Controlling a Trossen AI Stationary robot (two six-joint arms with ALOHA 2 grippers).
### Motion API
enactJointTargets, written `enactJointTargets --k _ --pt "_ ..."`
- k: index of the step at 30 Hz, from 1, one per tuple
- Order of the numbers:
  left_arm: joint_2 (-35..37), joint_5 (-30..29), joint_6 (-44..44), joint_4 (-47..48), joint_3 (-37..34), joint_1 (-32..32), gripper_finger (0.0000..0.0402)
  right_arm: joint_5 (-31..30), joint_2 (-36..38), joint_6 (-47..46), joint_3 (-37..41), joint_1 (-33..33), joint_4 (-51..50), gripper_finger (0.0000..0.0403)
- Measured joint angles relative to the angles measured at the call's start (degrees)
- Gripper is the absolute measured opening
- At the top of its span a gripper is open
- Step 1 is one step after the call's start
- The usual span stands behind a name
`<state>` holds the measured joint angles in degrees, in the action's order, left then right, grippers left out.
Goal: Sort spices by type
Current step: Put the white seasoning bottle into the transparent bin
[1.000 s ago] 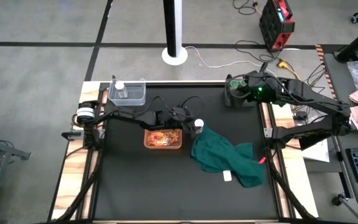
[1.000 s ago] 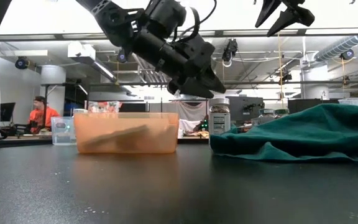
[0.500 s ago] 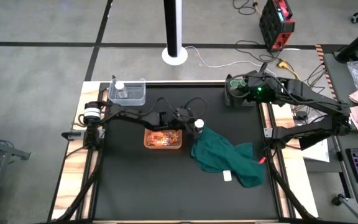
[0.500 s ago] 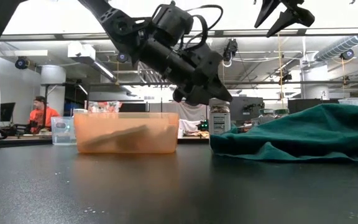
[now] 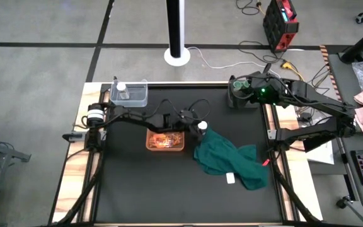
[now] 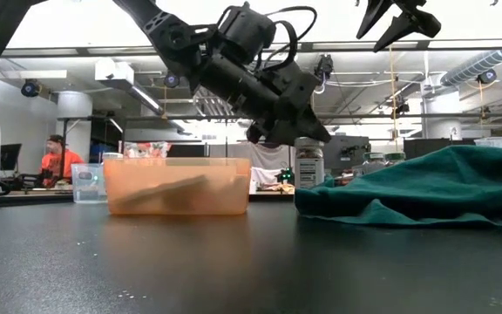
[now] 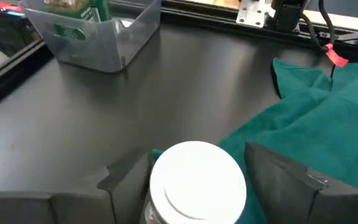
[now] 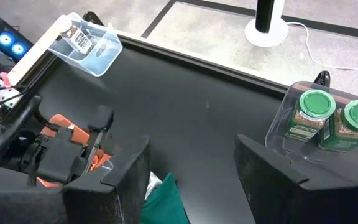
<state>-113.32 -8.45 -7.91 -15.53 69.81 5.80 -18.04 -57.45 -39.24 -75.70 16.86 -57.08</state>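
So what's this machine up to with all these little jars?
It is sorting spices into bins. The left gripper hovers open around a white-capped jar standing at the edge of the green cloth, beside the orange bin of foil packets. The right gripper, open and empty, waits above the clear bin holding two green-capped jars.

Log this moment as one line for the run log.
left claw: open, straddling white-capped jar beside green cloth | right claw: open, empty, raised near green-capped jars
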Motion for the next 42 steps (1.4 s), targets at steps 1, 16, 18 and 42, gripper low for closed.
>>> enactJointTargets --k 1,16,18,42 --pt "0.00 0.00 0.22 0.05 0.11 0.00 0.0234 0.00 0.00 0.00 0.00 0.00 0.00 0.0217" --pt "0.02 -0.58 -0.40 3.46 0.41 0.03 0.0200 0.00 0.00 0.23 0.00 0.00 0.02 0.0217" --pt "0.02 -1.11 -0.73 4.67 1.18 0.00 0.0190 0.00 0.00 0.24 0.00 0.00 0.02 0.0217" --pt "7.56 -15.13 -6.30 29.13 16.62 9.17 0.0190 -0.04 0.00 1.51 0.00 0.01 0.47 0.0217"
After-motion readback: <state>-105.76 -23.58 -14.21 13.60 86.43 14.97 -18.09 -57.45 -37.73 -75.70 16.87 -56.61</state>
